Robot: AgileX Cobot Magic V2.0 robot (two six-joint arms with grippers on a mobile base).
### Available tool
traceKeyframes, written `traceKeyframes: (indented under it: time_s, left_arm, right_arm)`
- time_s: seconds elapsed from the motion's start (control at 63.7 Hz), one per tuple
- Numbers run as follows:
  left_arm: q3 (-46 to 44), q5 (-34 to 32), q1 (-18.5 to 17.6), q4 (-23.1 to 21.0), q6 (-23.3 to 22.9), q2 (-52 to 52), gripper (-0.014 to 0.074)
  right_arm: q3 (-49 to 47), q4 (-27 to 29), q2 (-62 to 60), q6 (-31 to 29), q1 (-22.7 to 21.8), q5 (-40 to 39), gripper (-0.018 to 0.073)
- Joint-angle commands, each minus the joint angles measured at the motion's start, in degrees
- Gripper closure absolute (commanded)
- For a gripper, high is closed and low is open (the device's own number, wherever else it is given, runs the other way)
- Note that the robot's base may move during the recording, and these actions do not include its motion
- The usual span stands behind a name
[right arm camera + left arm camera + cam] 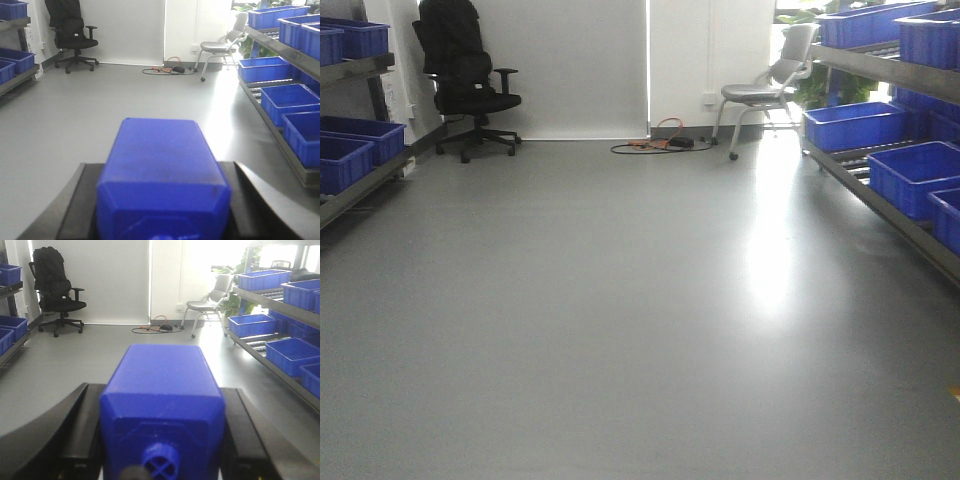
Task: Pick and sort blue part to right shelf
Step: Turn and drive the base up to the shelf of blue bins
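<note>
Blue part (162,407) sits pinched in the left gripper (160,390), second blue part (162,187) likewise pinched in the right gripper (162,169).

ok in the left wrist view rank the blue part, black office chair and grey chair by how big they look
1. blue part, largest only through nearness to the camera
2. black office chair
3. grey chair
</note>
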Motion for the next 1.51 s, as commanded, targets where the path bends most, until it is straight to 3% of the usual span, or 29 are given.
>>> traceKeyframes:
  time_s: [0.0,1.491]
  left_arm:
    - [-1.61,-5.13,-0.27,-0.35,0.0,0.58,0.021]
    - [-1.61,-5.13,-0.27,-0.35,0.0,0.58,0.021]
  right_arm:
    - [-1.78,-0.48,0.43,-0.34,-0.11,-5.13,0.0163]
    - [-1.78,-0.48,0.43,-0.34,-0.11,-5.07,0.0163]
